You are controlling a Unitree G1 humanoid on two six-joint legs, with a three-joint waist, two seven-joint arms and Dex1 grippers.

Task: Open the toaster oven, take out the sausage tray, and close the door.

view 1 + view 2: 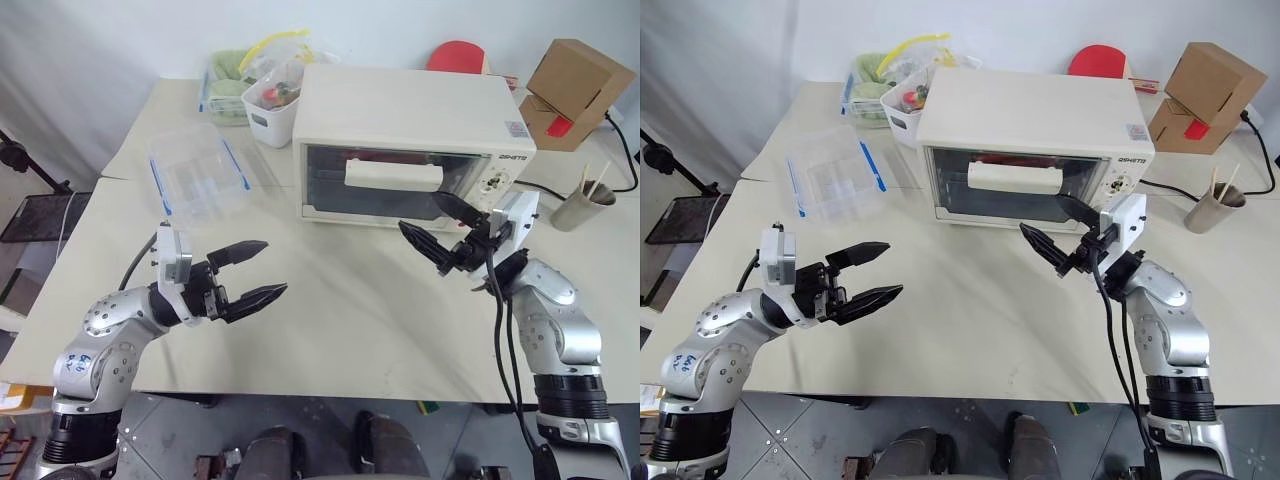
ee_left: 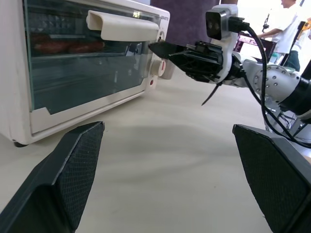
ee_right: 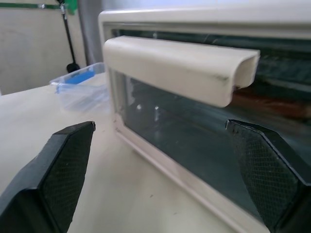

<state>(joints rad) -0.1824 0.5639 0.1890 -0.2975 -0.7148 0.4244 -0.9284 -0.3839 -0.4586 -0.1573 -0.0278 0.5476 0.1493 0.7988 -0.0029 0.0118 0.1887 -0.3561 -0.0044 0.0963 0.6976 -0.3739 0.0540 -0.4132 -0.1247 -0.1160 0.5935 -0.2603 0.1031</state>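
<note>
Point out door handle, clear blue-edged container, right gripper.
door handle (image 1: 394,175), left eye view, middle of the bar.
clear blue-edged container (image 1: 197,172), left eye view, lid centre.
right gripper (image 1: 434,224), left eye view, midway between fingertips.

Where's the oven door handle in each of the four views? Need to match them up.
Left eye view: door handle, a cream bar across the upper glass, centre-right of the picture.
Right eye view: same bar, slightly left of that.
Left wrist view: upper middle, the right gripper just beside its end.
Right wrist view: large, across the upper centre.
Shared landmark: the toaster oven's glass front behind the bar.
</note>
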